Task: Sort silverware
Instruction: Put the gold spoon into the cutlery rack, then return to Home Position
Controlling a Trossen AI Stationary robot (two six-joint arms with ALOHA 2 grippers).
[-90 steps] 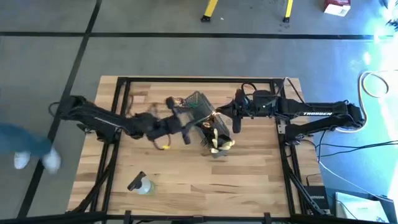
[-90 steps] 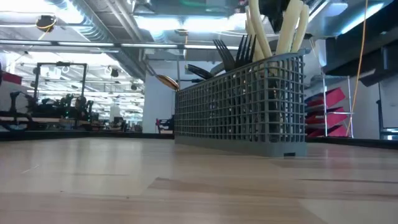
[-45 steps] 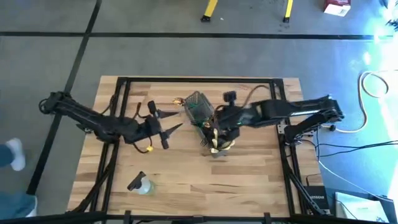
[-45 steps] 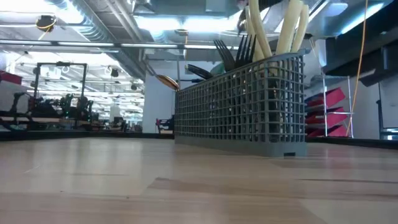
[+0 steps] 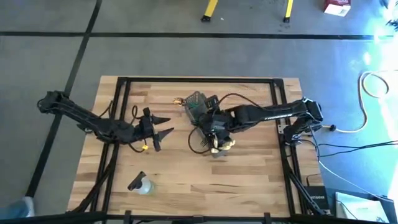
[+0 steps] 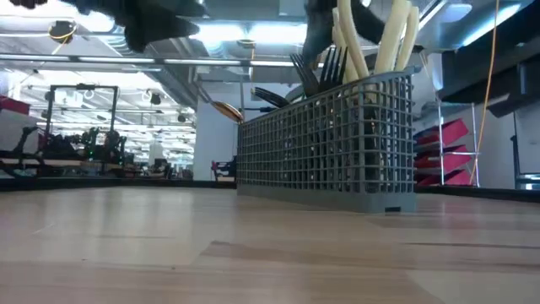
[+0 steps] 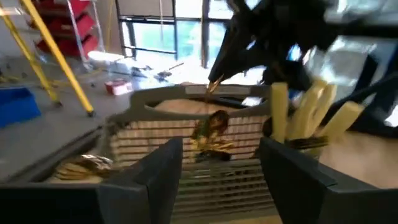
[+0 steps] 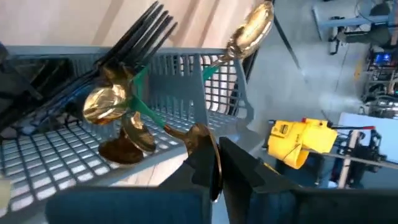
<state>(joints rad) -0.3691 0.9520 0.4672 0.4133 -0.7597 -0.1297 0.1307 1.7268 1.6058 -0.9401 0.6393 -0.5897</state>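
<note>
Your wooden worktop (image 5: 236,174) sits on grey concrete floor (image 5: 186,56). Right gripper (image 8: 214,168) pinches a gold utensil (image 8: 202,140) over the basket (image 5: 198,107); left gripper (image 5: 163,132) fingers spread apart.

Even, bright overhead light is seen on the pale wooden worktop (image 5: 249,180), with glare burnt in at the high view's right edge. In the low view, ceiling strip lights are blown out behind the sharp grey wire-mesh basket (image 6: 327,143). The left wrist view is heavily motion-blurred and backlit by bright windows.
</note>
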